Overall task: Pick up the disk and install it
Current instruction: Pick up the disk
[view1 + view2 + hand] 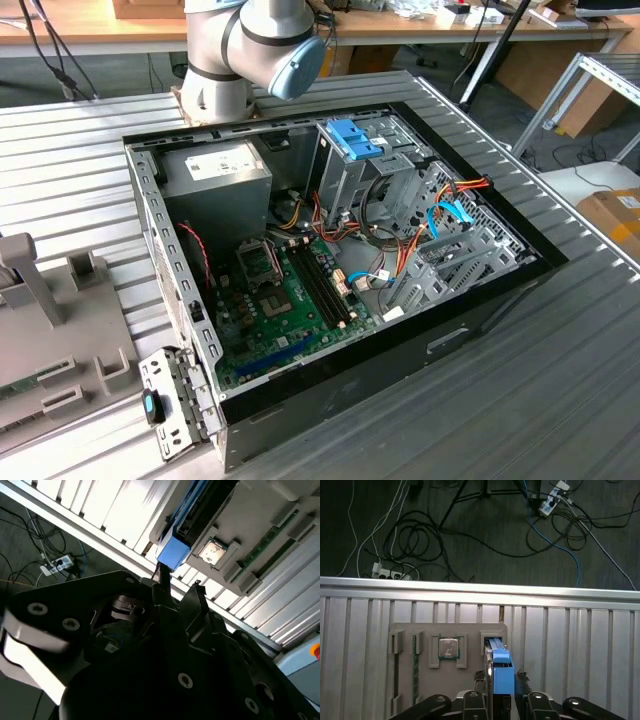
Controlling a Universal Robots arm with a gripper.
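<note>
1. In the exterior view, an open computer case point(330, 270) lies on a ribbed metal counter point(560, 380).
2. The robot arm point(240, 50) stands at the far side of the case.
3. Inside the case, a grey box point(220, 185) with a white sticker sits toward the exterior view's left. A small blue latch point(353, 138) tops a metal cage point(345, 190) just beside it.
4. A grey tray point(50, 340) lies on the counter at the exterior view's left, beside the case.
5. In the second wrist view, the disk point(173, 554) stands on its edge in a slot of the tray point(260, 510). Its blue frame points at the gripper point(179, 581).
6. The jaws are open, one on each side of the disk, and a bit of counter shows between one of them and the blue frame.
7. A square chip point(212, 553) sits in the tray just beside the disk. A green memory stick point(267, 539) lies farther along.
8. In the first wrist view, the gripper point(500, 676) hangs right at the disk point(501, 667). The jaws stand apart around the blue frame.
9. The disk sits in the slot at one end of the tray point(470, 630). The chip point(448, 648) is next to it, and the memory stick point(414, 672) is past the chip.
10. Past the counter point(570, 630) edge, cables point(420, 535) and a power strip point(385, 571) lie on the dark floor point(485, 565).
</note>
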